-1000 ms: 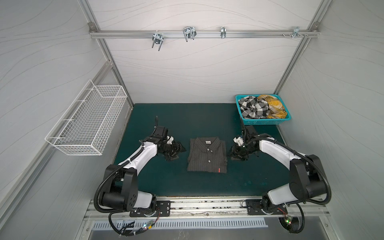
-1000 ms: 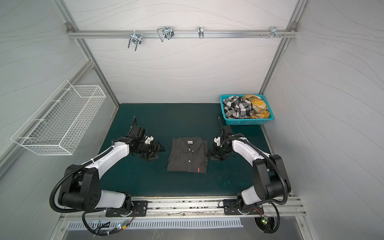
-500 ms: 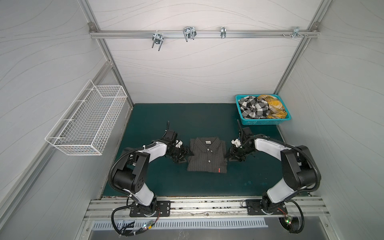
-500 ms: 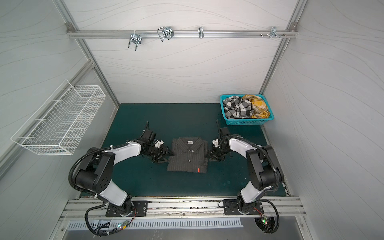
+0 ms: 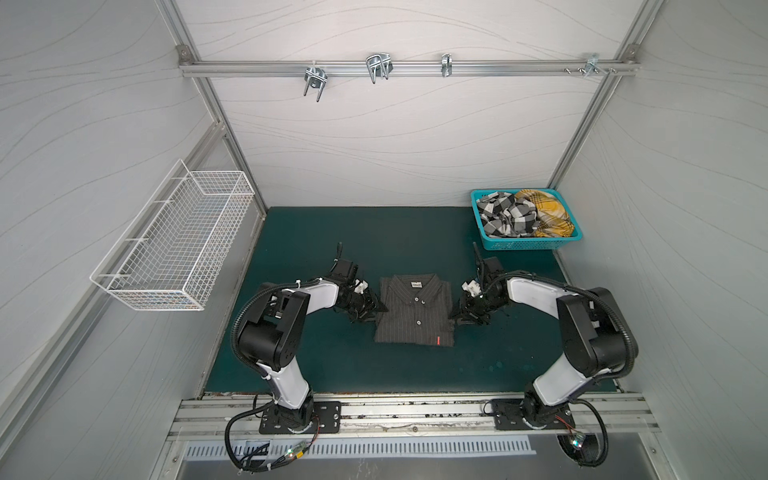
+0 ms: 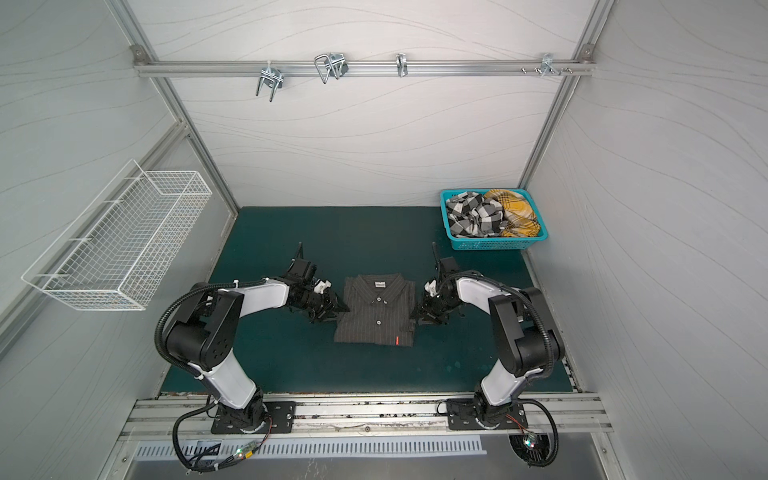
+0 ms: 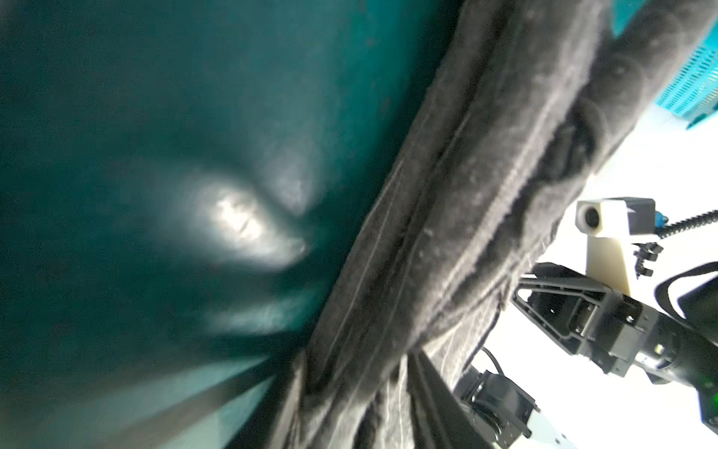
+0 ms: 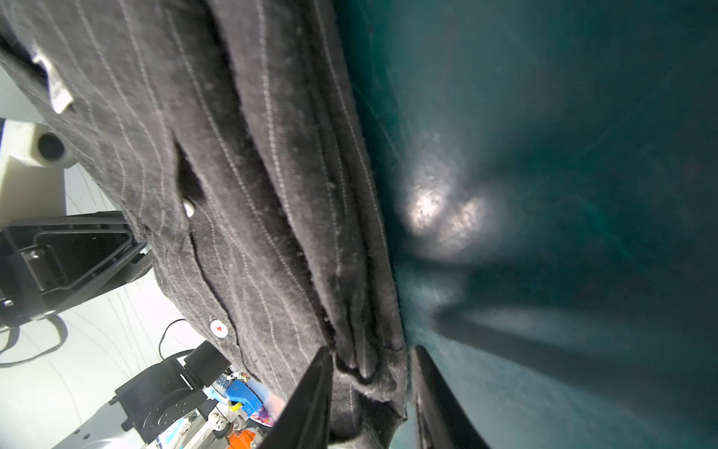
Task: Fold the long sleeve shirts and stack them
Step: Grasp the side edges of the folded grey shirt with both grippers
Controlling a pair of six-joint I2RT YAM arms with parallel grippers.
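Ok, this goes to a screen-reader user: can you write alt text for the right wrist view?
Close-up: the right gripper has its two black jaws either side of the folded edge of a charcoal pinstriped shirt lying on a dark teal mat. Pale buttons show on the shirt's front.

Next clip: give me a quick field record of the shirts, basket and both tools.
Grey pinstriped shirt: folded, flat on green mat, centre
Checked shirt: crumpled in teal basket
Yellow plaid shirt: crumpled in same basket
Left tool: at grey shirt's side edge; grip unclear
Right tool: astride opposite edge; grip unclear
Stack: not started
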